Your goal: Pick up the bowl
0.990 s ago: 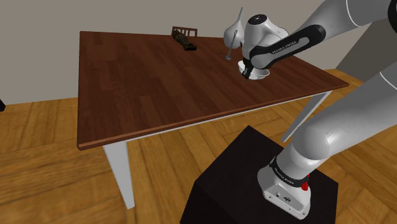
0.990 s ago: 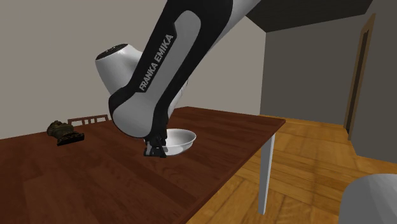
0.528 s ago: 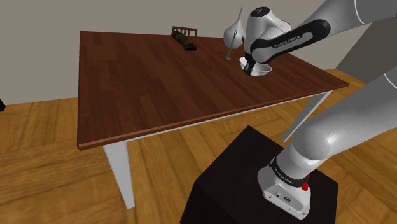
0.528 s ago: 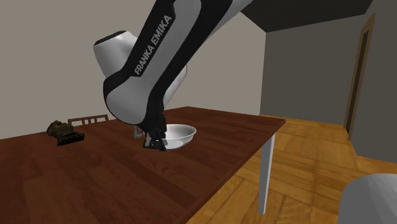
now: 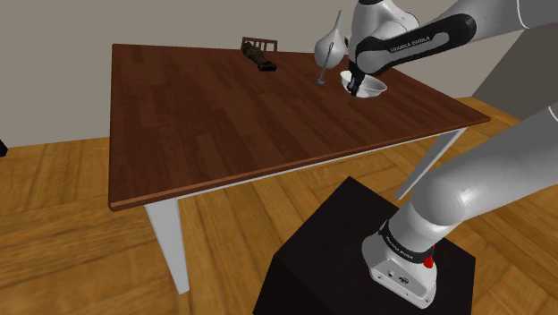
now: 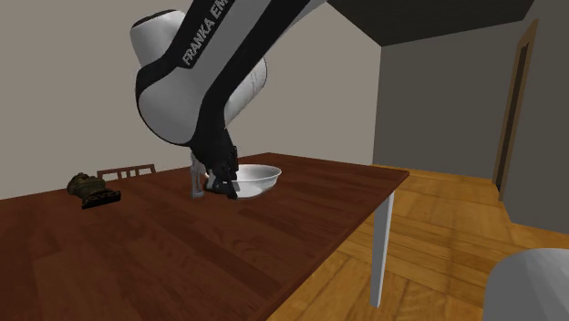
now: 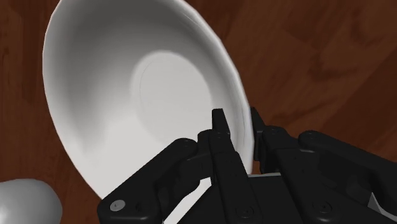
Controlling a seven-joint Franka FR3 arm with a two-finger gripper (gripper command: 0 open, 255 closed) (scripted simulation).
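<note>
A white bowl (image 5: 369,88) hangs just above the brown wooden table (image 5: 197,116), near its far corner at the shoulder view's right. My black gripper (image 5: 356,85) is shut on the bowl's rim. In the wrist view one finger (image 7: 222,137) lies inside the bowl (image 7: 140,95) and the other outside, with the rim pinched between them at my gripper (image 7: 236,121). From the second exterior view the bowl (image 6: 258,179) sits tilted above the tabletop, clasped on its left side by my gripper (image 6: 223,185).
A grey ladle-like utensil (image 5: 327,49) stands right beside the bowl. A dark lumpy object (image 5: 259,58) lies at the table's far edge, with a chair back (image 5: 259,42) behind it. The robot's black stand (image 5: 358,259) is below the table's near edge.
The gripper, shut on the bowl, has risen and lifted it nearly straight up off the table. The arm's wrist has swung upward.
</note>
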